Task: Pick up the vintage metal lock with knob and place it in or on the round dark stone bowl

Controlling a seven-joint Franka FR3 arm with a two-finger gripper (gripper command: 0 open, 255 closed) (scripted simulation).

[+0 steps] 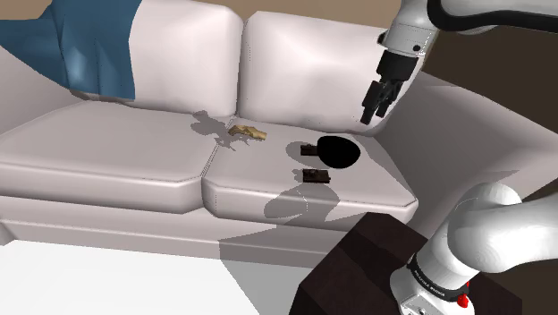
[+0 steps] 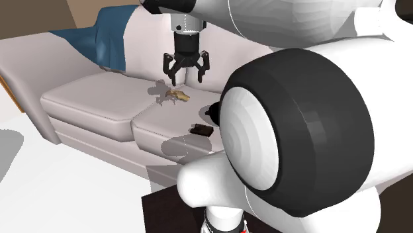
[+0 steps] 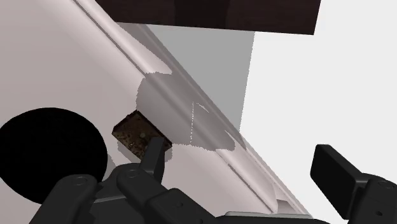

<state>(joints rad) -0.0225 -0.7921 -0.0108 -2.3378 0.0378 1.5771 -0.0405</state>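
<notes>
Open and empty, the black pincer (image 1: 376, 114) may knock the round black bowl (image 1: 338, 152) while reaching the dark-brown rectangular lock (image 1: 315, 175) just beside it.

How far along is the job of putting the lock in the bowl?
Nothing is done yet: the lock lies on the sofa near the bowl, not in it. The tool hangs open above the seat, holding nothing. Left: descend, grasp the lock, lift it, set it in the bowl.
</notes>
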